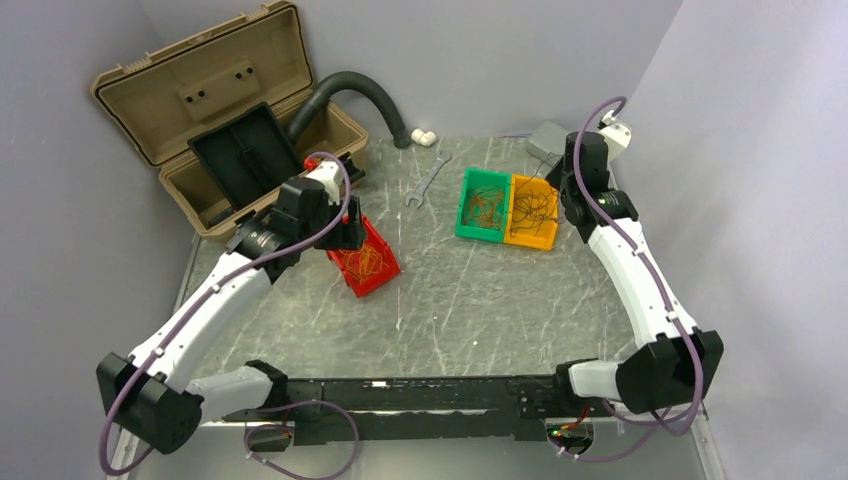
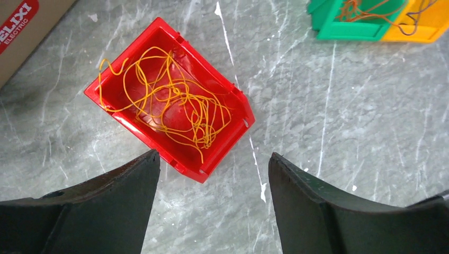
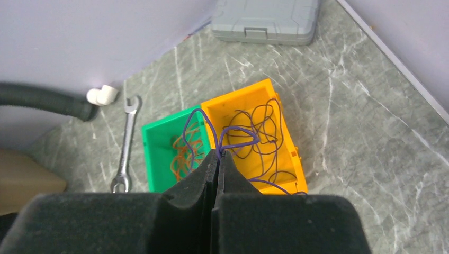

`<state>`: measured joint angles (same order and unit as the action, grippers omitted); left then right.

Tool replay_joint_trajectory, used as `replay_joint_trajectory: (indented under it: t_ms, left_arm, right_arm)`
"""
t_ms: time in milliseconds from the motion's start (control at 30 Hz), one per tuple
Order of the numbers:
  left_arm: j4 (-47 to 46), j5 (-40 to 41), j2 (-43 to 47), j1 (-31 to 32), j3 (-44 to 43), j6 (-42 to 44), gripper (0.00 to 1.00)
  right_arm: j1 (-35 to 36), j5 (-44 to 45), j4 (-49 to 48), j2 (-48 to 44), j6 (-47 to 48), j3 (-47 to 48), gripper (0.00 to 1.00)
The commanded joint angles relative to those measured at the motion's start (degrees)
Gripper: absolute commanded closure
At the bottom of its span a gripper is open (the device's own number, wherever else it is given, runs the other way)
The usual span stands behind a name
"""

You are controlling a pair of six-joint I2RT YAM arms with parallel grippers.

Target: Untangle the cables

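Note:
Thin cables lie in three small bins. Yellow-orange cables [image 2: 174, 103] fill the red bin [image 2: 233, 100], seen in the top view too [image 1: 365, 262]. Orange cables [image 3: 182, 151] lie in the green bin [image 3: 153, 153]. Dark cables [image 3: 265, 127] lie in the yellow bin [image 3: 288, 151]. My right gripper [image 3: 218, 153] is shut on a purple cable [image 3: 238, 144] that loops up above the green and yellow bins. My left gripper [image 2: 212, 159] is open and empty, hovering just off the red bin's near corner.
An open tan toolbox [image 1: 230, 110] stands at the back left with a dark corrugated hose [image 1: 360, 90] beside it. A wrench [image 1: 427, 180] lies left of the green bin. A grey case [image 3: 265, 18] sits by the back wall. The table's right edge [image 3: 402, 69] is close.

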<state>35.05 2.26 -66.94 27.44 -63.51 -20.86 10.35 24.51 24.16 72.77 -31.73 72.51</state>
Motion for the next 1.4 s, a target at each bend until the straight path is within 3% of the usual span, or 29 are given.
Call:
replay_joint_trajectory:
  t_ms: [0,200,400,700,1033,1133,1167,1200,1267,1367]
  left_arm:
    - [-2.85,-4.55,4.99,0.22,2.62,0.61,0.20]
    - [-5.43,-8.99,11.53,0.53,4.77,0.13,0.19]
    - [-3.54,-7.98,14.11,0.81,4.09,0.55,0.21]
    - [-2.89,-7.98,14.58,0.94,5.17,0.69,0.24]
    - [-4.82,-9.26,13.89,1.10,5.76,0.20,0.25]
    - [-5.12,-9.65,12.73,1.36,5.74,0.25,0.20]
    - [-4.77,-8.90,12.42,1.46,5.64,-0.02,0.13]
    - [-4.42,-7.99,12.40,1.55,5.56,-0.31,0.05]
    - [-4.60,-6.32,13.00,1.50,5.95,-0.56,0.01]
    - [-5.62,-4.26,14.83,1.51,7.20,-1.16,0.01]
  right_arm:
    - [-1.48,0.38,-1.78,2.89,-1.72,-0.08,1.00]
    - [-1.71,2.82,-3.00,10.07,-4.12,0.79,1.00]
    - [-1.74,1.36,-8.64,17.45,-7.50,-1.38,1.00]
    - [-5.61,-12.62,-19.18,28.75,-1.90,0.36,1.00]
    - [-8.32,-15.05,-15.49,35.74,-6.40,-2.52,1.00]
    - [-8.34,-16.28,-13.80,37.14,-5.93,-1.26,1.00]
    - [-8.31,-16.09,-13.97,36.19,-5.13,-1.46,1.00]
    - [-8.22,-15.78,-14.91,34.26,-4.61,-2.30,0.97]
    - [-8.22,-15.00,-16.70,30.14,-3.93,-3.97,0.88]
    - [-8.22,-13.74,-14.64,24.92,-1.99,-2.86,0.51]
